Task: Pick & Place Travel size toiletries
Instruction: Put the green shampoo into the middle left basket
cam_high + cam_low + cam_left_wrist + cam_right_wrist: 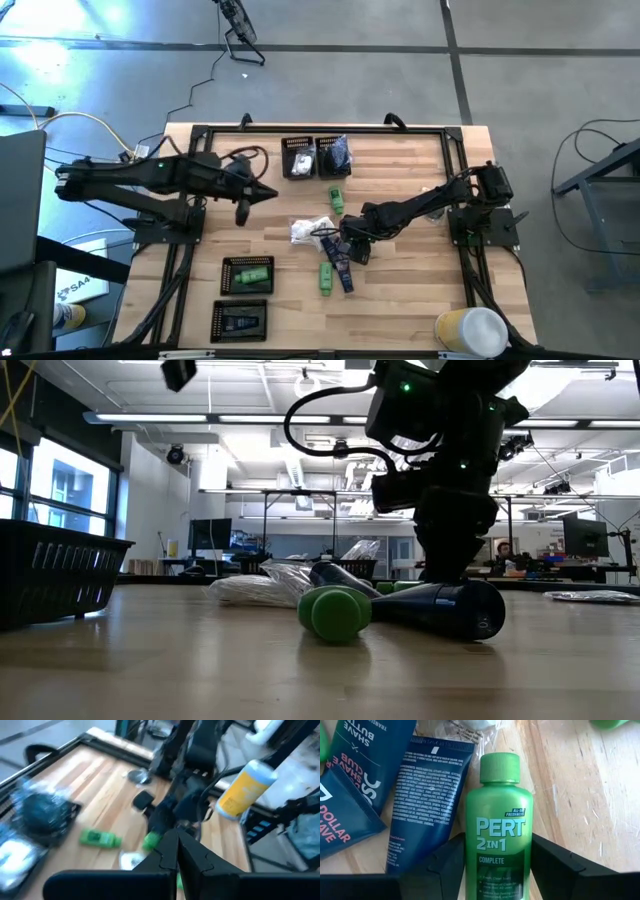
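Note:
Toiletries lie in a loose pile mid-table: a white crinkly packet (303, 230), navy tubes (343, 270), a green bottle (327, 277) and, farther back, another green bottle (337, 198). My right gripper (345, 245) points down over the pile, open. Its fingers stand on either side of a green PERT bottle (498, 820), which lies flat on the wood beside a navy tube (427, 795). In the high view the gripper hides this bottle. My left gripper (270, 193) hangs shut and empty above the table's left half. My right gripper comes from above with a finger (445, 865) along each long side of the PERT bottle's lower body (497, 870), fingers across the bottle. The inner edges meet the bottle's outline, but I cannot tell whether they touch. The bottle rests flat on the table.
Black mesh trays: two at the far edge (298, 158), one holding a clear bag of dark pieces (335, 152); two near the front left, with a green tube (247, 275) and a navy tube (240, 320). A yellow-and-white bottle (470, 330) stands at the near right corner.

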Controlling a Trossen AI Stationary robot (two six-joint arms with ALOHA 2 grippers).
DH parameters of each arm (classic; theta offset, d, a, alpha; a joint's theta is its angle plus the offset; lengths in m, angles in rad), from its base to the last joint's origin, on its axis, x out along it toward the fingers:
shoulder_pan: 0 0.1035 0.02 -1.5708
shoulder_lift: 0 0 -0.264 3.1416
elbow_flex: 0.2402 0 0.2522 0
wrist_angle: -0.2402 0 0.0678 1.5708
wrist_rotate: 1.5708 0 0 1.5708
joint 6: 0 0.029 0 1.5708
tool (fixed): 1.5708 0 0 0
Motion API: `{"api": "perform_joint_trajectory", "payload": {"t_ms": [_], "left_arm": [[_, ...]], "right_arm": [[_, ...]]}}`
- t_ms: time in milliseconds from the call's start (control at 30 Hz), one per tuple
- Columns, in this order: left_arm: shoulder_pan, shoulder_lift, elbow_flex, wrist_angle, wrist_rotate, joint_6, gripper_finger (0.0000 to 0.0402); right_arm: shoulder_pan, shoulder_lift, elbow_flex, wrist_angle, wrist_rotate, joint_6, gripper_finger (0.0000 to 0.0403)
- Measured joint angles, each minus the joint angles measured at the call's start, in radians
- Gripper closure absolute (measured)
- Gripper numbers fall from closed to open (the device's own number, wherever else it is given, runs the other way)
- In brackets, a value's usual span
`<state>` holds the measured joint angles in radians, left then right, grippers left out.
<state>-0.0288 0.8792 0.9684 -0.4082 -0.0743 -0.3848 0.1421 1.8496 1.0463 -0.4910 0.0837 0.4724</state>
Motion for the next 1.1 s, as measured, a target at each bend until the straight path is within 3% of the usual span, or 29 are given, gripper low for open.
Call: {"api": "perform_joint_trajectory", "payload": {"t_ms": [333, 533, 667, 800, 1100], "left_arm": [[0.000, -0.035, -0.002, -0.155, -0.059, -0.005, 0.0401], [-0.018, -0.050, -0.002, -0.307, -0.066, -0.078, 0.0401], [-0.080, -0.080, -0.023, -0.388, -0.133, -0.117, 0.0401], [-0.141, -0.155, -0.143, -0.244, -0.184, -0.142, 0.0401], [-0.175, -0.263, -0.542, 0.406, -0.204, -0.137, 0.0401]], "right_arm": [[0.000, 0.000, 0.001, 0.019, -0.002, -0.004, 0.0247], [0.000, -0.027, -0.003, 0.020, -0.007, -0.001, 0.0233], [-0.002, -0.062, -0.004, 0.035, -0.005, -0.001, 0.0238], [-0.001, -0.102, -0.002, 0.057, 0.004, 0.000, 0.0246], [-0.001, -0.200, -0.002, 0.176, 0.061, 0.006, 0.0242]]}}
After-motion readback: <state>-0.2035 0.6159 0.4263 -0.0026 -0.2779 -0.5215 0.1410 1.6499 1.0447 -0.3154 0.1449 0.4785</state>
